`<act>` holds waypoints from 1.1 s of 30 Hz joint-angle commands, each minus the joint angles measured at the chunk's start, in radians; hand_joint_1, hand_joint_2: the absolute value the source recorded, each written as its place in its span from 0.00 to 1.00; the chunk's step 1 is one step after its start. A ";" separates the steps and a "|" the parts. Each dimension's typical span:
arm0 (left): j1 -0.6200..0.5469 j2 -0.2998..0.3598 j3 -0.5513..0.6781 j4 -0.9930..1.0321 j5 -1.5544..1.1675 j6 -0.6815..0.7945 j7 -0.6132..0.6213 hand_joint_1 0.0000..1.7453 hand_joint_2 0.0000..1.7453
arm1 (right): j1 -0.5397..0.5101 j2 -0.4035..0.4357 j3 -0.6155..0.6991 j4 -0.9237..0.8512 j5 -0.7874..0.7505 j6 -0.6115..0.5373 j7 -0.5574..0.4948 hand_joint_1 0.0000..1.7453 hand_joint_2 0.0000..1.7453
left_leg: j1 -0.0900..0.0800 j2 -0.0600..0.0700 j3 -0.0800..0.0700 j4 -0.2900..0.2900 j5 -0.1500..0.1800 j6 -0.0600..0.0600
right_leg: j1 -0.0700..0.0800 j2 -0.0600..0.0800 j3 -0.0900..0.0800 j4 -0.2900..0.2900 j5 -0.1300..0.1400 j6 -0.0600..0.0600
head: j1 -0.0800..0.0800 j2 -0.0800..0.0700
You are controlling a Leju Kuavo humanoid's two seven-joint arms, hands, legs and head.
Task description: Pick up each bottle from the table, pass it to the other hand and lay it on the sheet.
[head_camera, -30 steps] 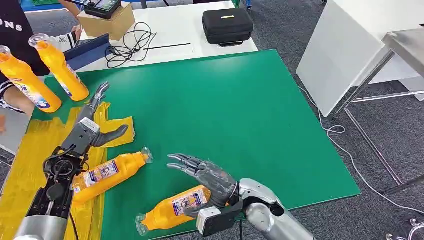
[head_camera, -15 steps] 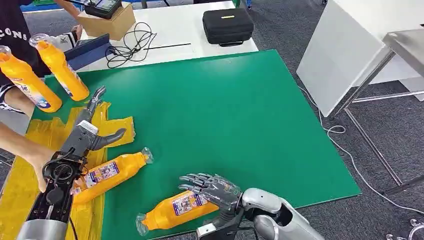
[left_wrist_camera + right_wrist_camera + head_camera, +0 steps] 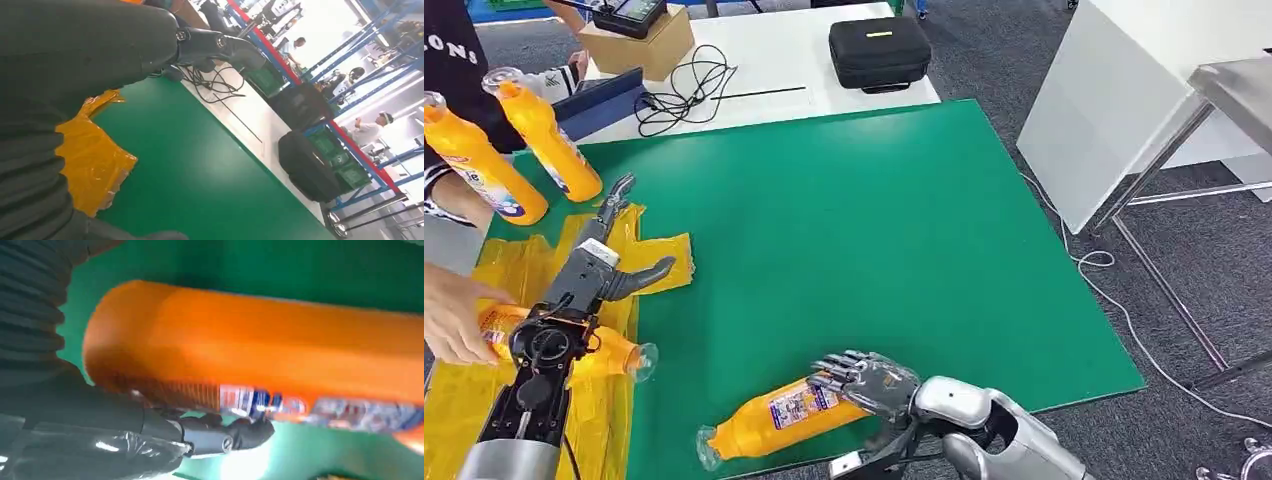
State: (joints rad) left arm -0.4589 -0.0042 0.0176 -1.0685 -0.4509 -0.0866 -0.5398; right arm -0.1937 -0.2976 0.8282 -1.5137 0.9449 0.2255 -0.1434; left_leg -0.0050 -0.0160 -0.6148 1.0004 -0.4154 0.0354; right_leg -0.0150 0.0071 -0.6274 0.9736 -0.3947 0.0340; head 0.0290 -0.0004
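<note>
**Sheet bottle shifted by a person; right robot hand lowered onto the near bottle**

Since the earlier frames, the bottle on the sheet (image 3: 574, 345) has been pulled toward the worktop's left edge by a person's hand (image 3: 452, 312), and the right robot hand (image 3: 869, 382) has been brought down onto the near bottle (image 3: 779, 412).

That bottle is laid on its side at the near edge of the green worktop (image 3: 874, 220), its base under the open fingers, which are not closed around it. The left robot hand (image 3: 614, 235) is held over the yellow sheet (image 3: 469, 270) with fingers spread and nothing in it. Two more bottles (image 3: 544, 135) stand upright near the far left corner.
</note>
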 commanded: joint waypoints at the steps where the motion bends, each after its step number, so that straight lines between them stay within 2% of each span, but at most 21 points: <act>1: -0.017 -0.015 0.035 0.019 0.002 -0.007 0.007 0.00 1.00 | -0.049 -0.035 0.063 0.094 0.010 0.006 0.010 0.00 1.00 | 0.001 0.001 0.004 -0.001 -0.001 -0.001 | 0.001 0.000 0.004 -0.001 -0.001 -0.001 | 0.000 0.000; 7: -0.015 -0.015 0.035 0.017 0.002 -0.006 0.007 0.00 1.00 | -0.046 -0.033 0.063 0.094 0.017 0.005 0.015 0.00 1.00 | 0.001 0.001 0.003 0.000 -0.001 -0.001 | 0.001 0.000 0.003 -0.001 -0.001 -0.001 | 0.000 0.000; 10: -0.009 -0.019 0.036 0.004 0.004 -0.006 0.015 0.00 1.00 | -0.057 -0.030 0.057 0.143 0.062 0.004 0.066 0.00 1.00 | 0.001 0.001 0.005 0.000 -0.002 -0.002 | 0.002 0.000 0.006 -0.001 -0.002 -0.001 | 0.000 0.000; 14: 0.022 -0.026 0.034 -0.043 0.004 -0.003 0.043 0.00 1.00 | -0.045 0.040 -0.063 0.319 0.221 -0.087 0.222 0.00 1.00 | 0.001 0.001 0.006 -0.001 -0.002 -0.001 | 0.002 0.000 0.006 -0.002 -0.001 -0.001 | 0.000 0.000; 15: 0.030 -0.027 0.032 -0.050 0.003 -0.001 0.045 0.00 1.00 | -0.031 0.054 -0.090 0.340 0.255 -0.108 0.246 0.00 1.00 | 0.001 0.000 0.004 -0.002 -0.001 -0.001 | 0.001 -0.001 0.004 -0.002 0.000 -0.001 | 0.000 0.000; 18: 0.052 -0.024 0.022 -0.059 0.002 0.004 0.045 0.00 1.00 | 0.021 0.069 -0.155 0.346 0.265 -0.143 0.259 0.00 1.00 | 0.002 0.002 0.010 -0.002 -0.003 -0.002 | 0.002 0.000 0.010 -0.003 -0.001 -0.001 | -0.001 0.000; 19: 0.056 -0.023 0.020 -0.060 0.003 0.003 0.044 0.00 1.00 | 0.032 0.070 -0.165 0.340 0.263 -0.145 0.259 0.31 1.00 | 0.001 0.001 0.011 -0.002 -0.002 -0.002 | 0.002 0.000 0.010 -0.003 -0.001 -0.001 | 0.000 0.000; 20: 0.060 -0.023 0.018 -0.062 0.004 0.003 0.043 0.00 1.00 | 0.050 0.073 -0.183 0.330 0.258 -0.151 0.258 0.81 1.00 | 0.002 0.000 0.012 -0.002 -0.002 -0.003 | 0.003 -0.002 0.012 -0.004 -0.002 -0.002 | 0.000 0.000; 23: 0.071 -0.023 0.013 -0.065 0.005 0.003 0.040 0.00 1.00 | 0.082 0.087 -0.218 0.317 0.251 -0.180 0.256 1.00 1.00 | 0.002 0.000 0.015 -0.002 -0.003 -0.002 | 0.002 -0.001 0.014 -0.003 -0.002 -0.001 | 0.000 0.000; 33: 0.050 -0.029 0.014 -0.053 0.010 0.004 0.039 0.00 1.00 | 0.069 0.123 -0.252 0.343 0.260 -0.195 0.249 1.00 1.00 | 0.002 0.002 0.018 -0.001 -0.003 -0.001 | 0.003 0.000 0.017 -0.003 -0.001 -0.002 | 0.000 0.000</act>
State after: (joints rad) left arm -0.3818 -0.0237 0.0301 -1.1494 -0.4456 -0.0832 -0.5039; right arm -0.1476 -0.2060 0.6248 -1.2970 1.1948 0.0339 0.1034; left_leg -0.0048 -0.0126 -0.5973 0.9997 -0.4179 0.0357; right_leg -0.0141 0.0103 -0.6131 0.9723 -0.3949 0.0326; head 0.0290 -0.0004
